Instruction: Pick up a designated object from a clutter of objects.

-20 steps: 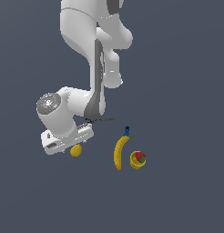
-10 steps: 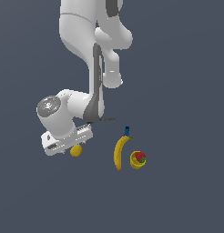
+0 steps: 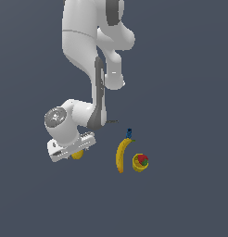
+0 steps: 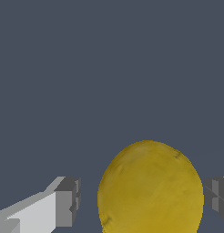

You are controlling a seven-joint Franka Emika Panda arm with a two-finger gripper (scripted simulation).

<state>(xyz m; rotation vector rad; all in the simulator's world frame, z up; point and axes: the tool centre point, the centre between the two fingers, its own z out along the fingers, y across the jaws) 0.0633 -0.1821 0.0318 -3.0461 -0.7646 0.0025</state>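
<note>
Grasp step: white two-finger gripper [image 4: 140, 207] straddles the small round-oval yellow lemon [image 4: 150, 186], fingers parted, neither pad touching, one nearer than the other. Long yellow banana [image 3: 121, 154] sits at the lemon's 3 o'clock, well apart. Next, I'd judge: close, then lift.

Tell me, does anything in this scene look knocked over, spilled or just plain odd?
Nothing stands out. The lemon sits between the open gripper's fingers, nearer one than the other, and looks whole. To the exterior view's right, the banana lies flat beside the upright yellow cup with the strawberry in it. Nothing has spilled.
</note>
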